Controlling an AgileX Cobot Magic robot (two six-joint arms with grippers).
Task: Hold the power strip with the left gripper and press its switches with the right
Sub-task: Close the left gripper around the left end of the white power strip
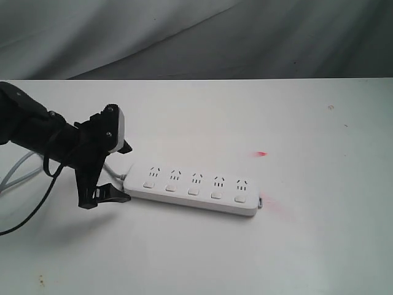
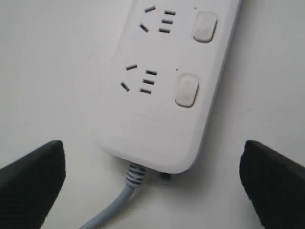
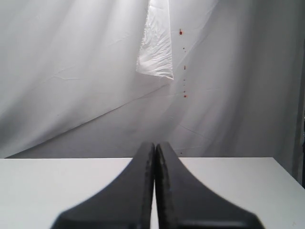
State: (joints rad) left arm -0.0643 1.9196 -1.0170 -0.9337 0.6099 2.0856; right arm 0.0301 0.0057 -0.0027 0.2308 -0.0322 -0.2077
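Observation:
The power strip point(image 1: 193, 187) lies flat on the white table, its row of switches point(image 1: 193, 191) along the near side. Its grey cord point(image 1: 18, 172) leaves the left end. My left gripper point(image 1: 123, 172) is open at that cord end. In the left wrist view the strip's rounded end point(image 2: 176, 109), two switches point(image 2: 186, 90) and the cord point(image 2: 119, 200) lie ahead of the left gripper point(image 2: 152, 191); its fingers point(image 2: 31, 181) stand wide on either side, not touching. My right gripper point(image 3: 155, 148) is shut on nothing, above the table and facing the backdrop; the exterior view does not show it.
A thin black cable point(image 1: 31, 215) loops from the left arm over the table. Two red light spots point(image 1: 262, 153) fall near the strip's right end. A grey cloth backdrop point(image 1: 184, 37) hangs behind the table's far edge, with a white plastic sheet point(image 3: 155, 43) on it.

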